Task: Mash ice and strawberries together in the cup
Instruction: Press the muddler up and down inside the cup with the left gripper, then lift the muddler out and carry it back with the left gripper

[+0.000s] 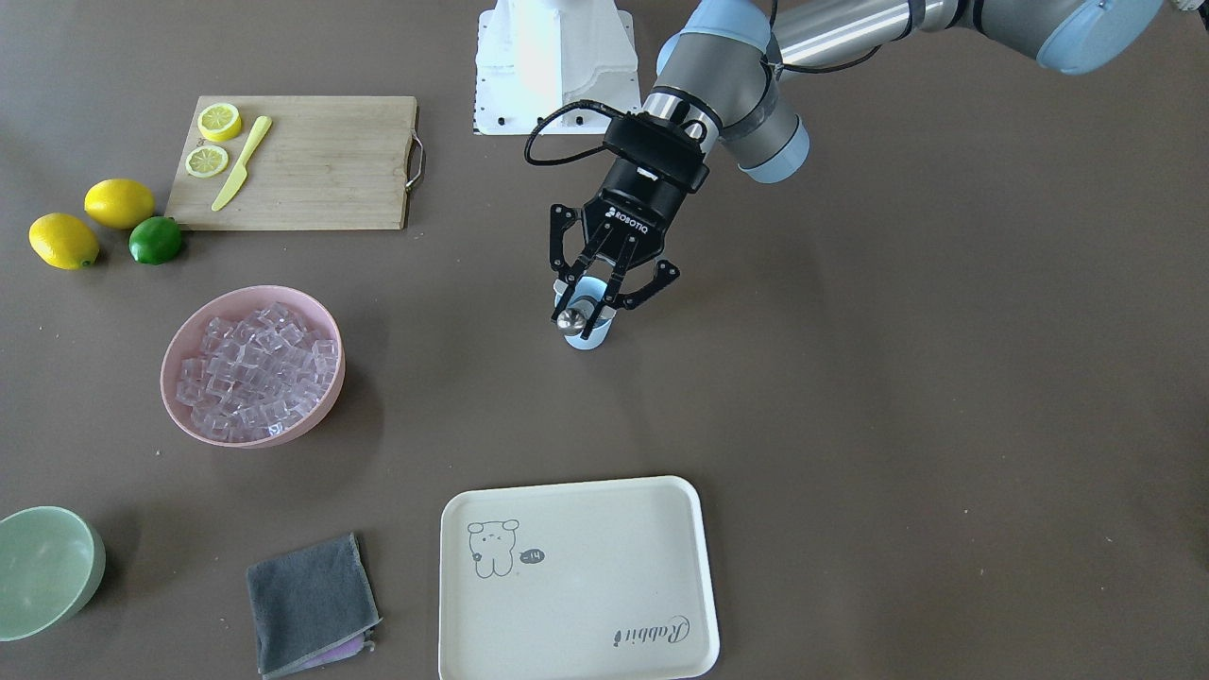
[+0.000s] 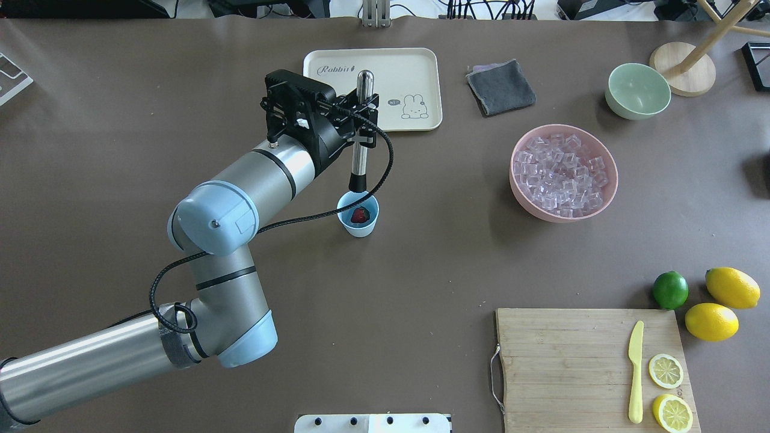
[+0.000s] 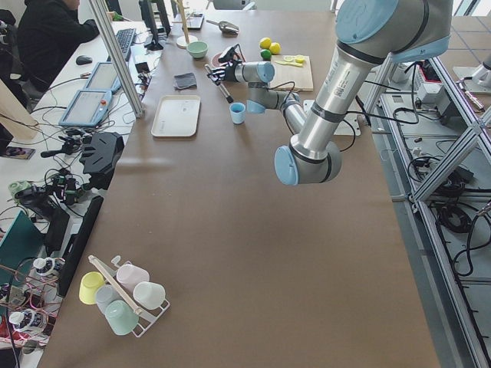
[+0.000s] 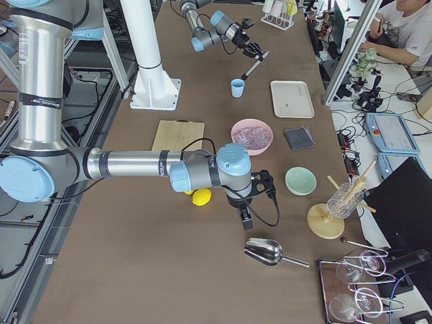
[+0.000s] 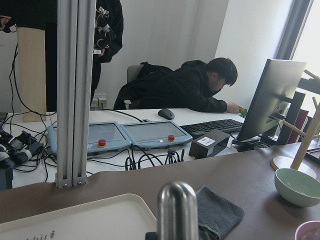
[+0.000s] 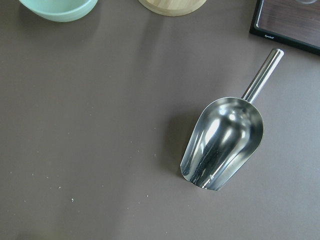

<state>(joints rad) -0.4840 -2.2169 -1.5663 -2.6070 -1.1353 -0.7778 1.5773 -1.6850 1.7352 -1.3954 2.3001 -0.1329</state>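
The light-blue cup stands mid-table, also showing in the front-facing view. One red strawberry lies inside it; I see no ice in the cup. The ice fills a pink bowl. My left gripper is shut on a steel muddler, held tilted with its dark tip at the cup's far rim. From the front the gripper hangs right over the cup. My right gripper is low over the table near a steel scoop; it is wide open.
A cream tray, a grey cloth and a pale green bowl lie beyond the cup. A cutting board holds a yellow knife and lemon slices. Two lemons and a lime sit beside it.
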